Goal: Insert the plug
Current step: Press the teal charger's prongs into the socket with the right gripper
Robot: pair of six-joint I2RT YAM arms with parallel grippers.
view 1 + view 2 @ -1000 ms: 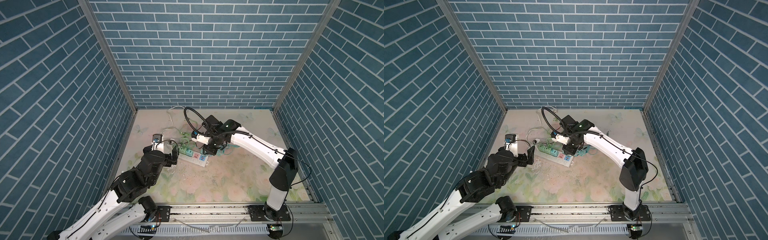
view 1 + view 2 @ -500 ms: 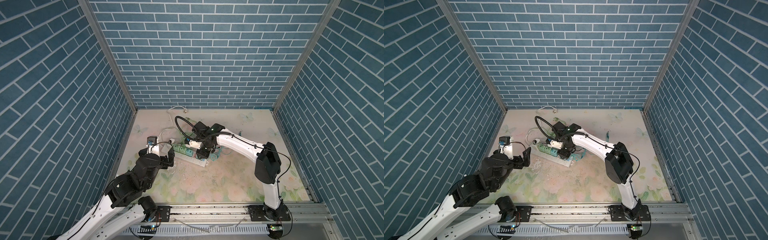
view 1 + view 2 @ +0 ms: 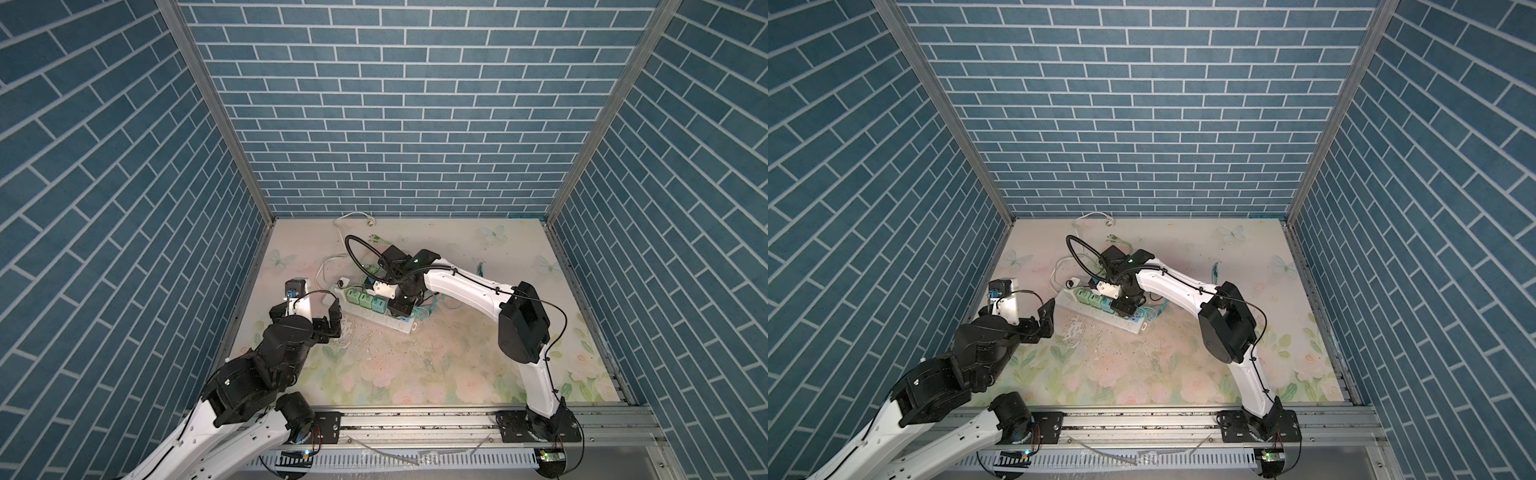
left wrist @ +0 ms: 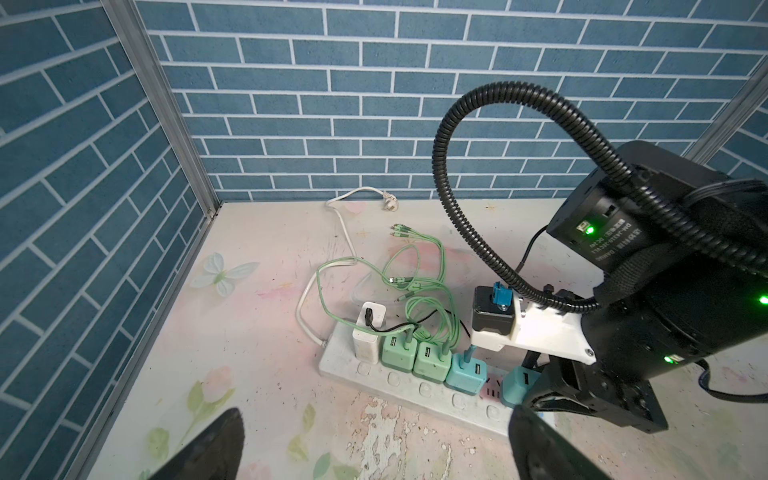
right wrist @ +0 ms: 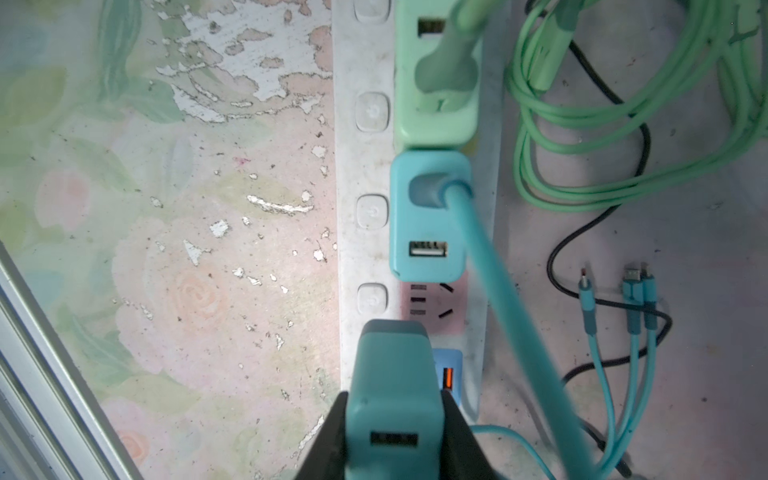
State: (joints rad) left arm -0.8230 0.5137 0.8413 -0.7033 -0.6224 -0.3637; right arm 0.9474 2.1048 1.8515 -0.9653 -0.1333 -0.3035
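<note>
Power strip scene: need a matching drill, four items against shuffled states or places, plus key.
Items
1. left gripper
2. right gripper
3. white charger
4. bare socket

States or places
A. between the seated teal charger and the held teal charger
B. open, holding nothing
C. plugged in at the cord end of the power strip
D. shut on the held teal charger

Pairs: 1-B, 2-D, 3-C, 4-A
</note>
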